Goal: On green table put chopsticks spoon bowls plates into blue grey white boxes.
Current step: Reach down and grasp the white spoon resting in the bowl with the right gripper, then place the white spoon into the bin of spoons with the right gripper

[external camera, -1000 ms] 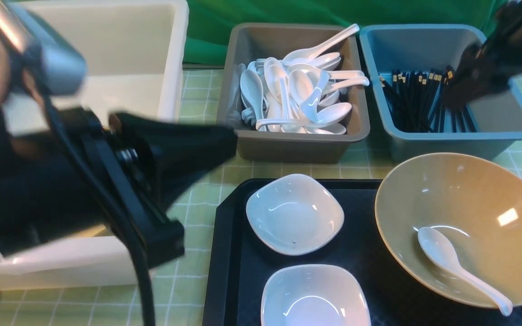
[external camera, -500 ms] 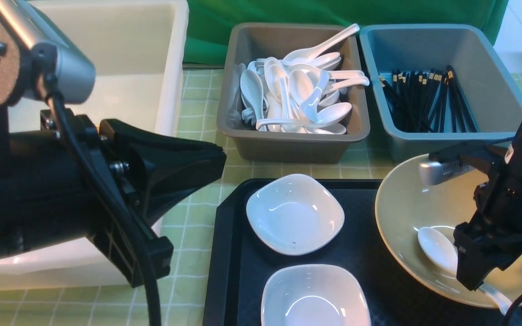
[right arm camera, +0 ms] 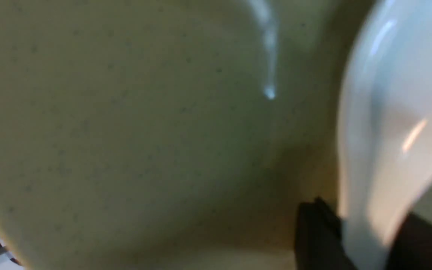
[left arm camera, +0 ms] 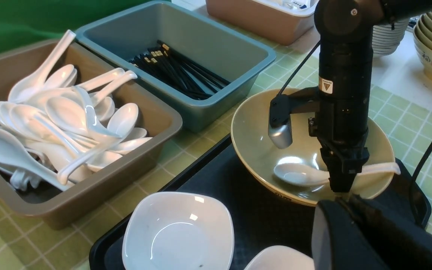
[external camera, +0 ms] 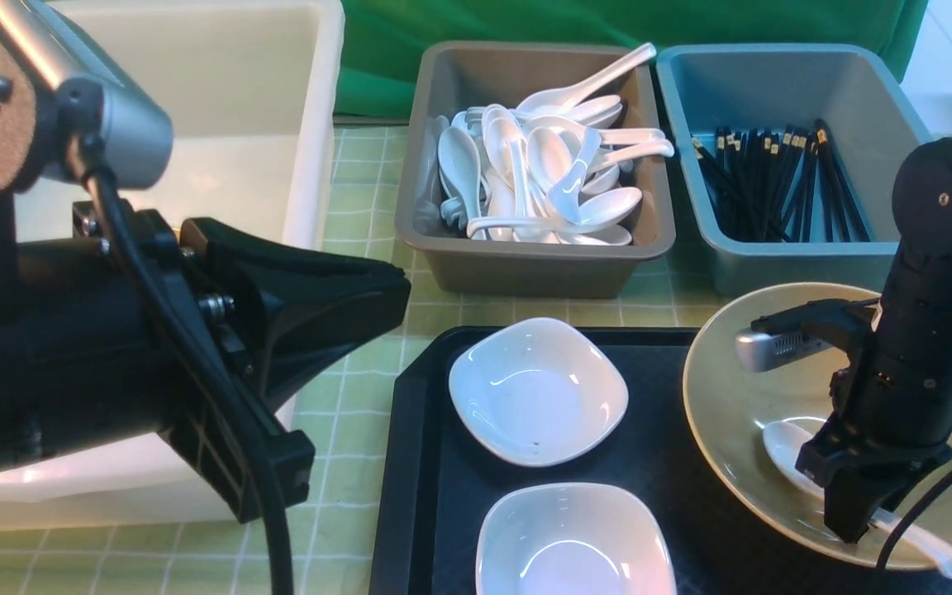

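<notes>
The right pincer (external camera: pixel 860 525) is pointed down inside the tan bowl (external camera: pixel 749 397), its jaws closed on the white spoon (external camera: pixel 786 446) at the handle. That spoon lies in the bowl, its scoop towards 11 o'clock of the pincer and its handle end at 4 o'clock — reaching across the rim.

The bowl sits tilted on the black tray (external camera: pixel 649 496), which also carries two white dishes, the farther one (external camera: pixel 538 392) at 10 o'clock and the nearer one (external camera: pixel 575 541) at 9 o'clock (the front view cuts off its near edge). The left pincer (external camera: pixel 406 289) is clenched with nothing in it, out at 10 o'clock.

Round on the green table (external camera: pixel 360 463), the blue box (external camera: pixel 798 256) stands at 12 o'clock with black chopsticks (external camera: pixel 782 186) inside, and the grey box (external camera: pixel 525 268), heaped with white spoons (external camera: pixel 517 173), is between 10 and 11. The big white box (external camera: pixel 319 107) is farthest — at 10 o'clock, partly hidden by the left arm (external camera: pixel 96 330)
</notes>
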You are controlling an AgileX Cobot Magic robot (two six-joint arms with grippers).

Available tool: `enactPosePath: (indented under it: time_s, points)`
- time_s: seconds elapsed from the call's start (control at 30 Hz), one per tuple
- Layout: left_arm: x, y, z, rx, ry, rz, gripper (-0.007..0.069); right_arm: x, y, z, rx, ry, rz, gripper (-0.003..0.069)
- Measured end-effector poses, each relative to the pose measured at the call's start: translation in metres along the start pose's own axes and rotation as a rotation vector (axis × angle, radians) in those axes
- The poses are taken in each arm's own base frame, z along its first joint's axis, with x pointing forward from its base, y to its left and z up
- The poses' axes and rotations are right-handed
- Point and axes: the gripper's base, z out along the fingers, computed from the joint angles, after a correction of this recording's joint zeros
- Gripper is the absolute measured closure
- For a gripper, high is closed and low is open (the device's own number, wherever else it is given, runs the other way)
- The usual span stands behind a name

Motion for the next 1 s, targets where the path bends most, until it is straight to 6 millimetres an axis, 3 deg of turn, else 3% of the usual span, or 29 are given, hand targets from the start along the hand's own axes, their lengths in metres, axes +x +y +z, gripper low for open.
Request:
enactPosePath:
  time_s: [0.13,0.33,0.43,0.47,0.57,0.63,0.67,0.7,0.77,0.83,0.9,1.0]
  points:
    - [-0.001,0.001,0.0,-0.007,-0.009,-0.001,0.0627,-0.008,0.001,-0.014,0.01,-0.045,-0.011,0.0497]
    - [-0.002,0.002,0.0,-0.018,-0.023,0.0,0.0627,-0.035,0.012,-0.09,0.011,-0.304,-0.034,0.0497]
    - [-0.002,0.002,0.0,-0.021,-0.026,-0.001,0.0627,-0.044,0.019,-0.113,-0.027,-0.436,-0.067,0.0497]
    - [-0.003,0.003,0.001,-0.024,-0.027,-0.002,0.0627,-0.055,0.028,-0.133,-0.088,-0.578,-0.096,0.0497]
    - [-0.002,0.004,0.005,-0.033,-0.024,-0.002,0.0627,-0.083,0.035,-0.154,-0.174,-0.8,-0.128,0.0497]
    - [-0.001,0.005,0.008,-0.031,-0.013,-0.005,0.0627,-0.104,0.035,-0.157,-0.207,-0.88,-0.129,0.0497]
    - [0.0,0.006,0.012,-0.03,0.0,-0.009,0.0627,-0.127,0.033,-0.155,-0.219,-0.94,-0.126,0.0497]
    - [0.0,0.007,0.012,-0.03,0.002,-0.01,0.0627,-0.133,0.033,-0.154,-0.217,-0.956,-0.125,0.0497]
    - [0.002,0.008,0.018,-0.028,0.021,-0.014,0.0627,-0.166,0.027,-0.136,-0.214,-0.977,-0.119,0.0497]
    - [0.003,0.009,0.02,-0.027,0.03,-0.015,0.0627,-0.184,0.025,-0.123,-0.212,-0.978,-0.119,0.0494]
    - [0.003,0.009,0.021,-0.027,0.033,-0.015,0.0627,-0.19,0.024,-0.12,-0.21,-0.981,-0.119,0.0485]
    - [0.004,0.009,0.023,-0.027,0.04,-0.028,0.0627,-0.197,0.023,-0.117,-0.205,-0.991,-0.123,0.0417]
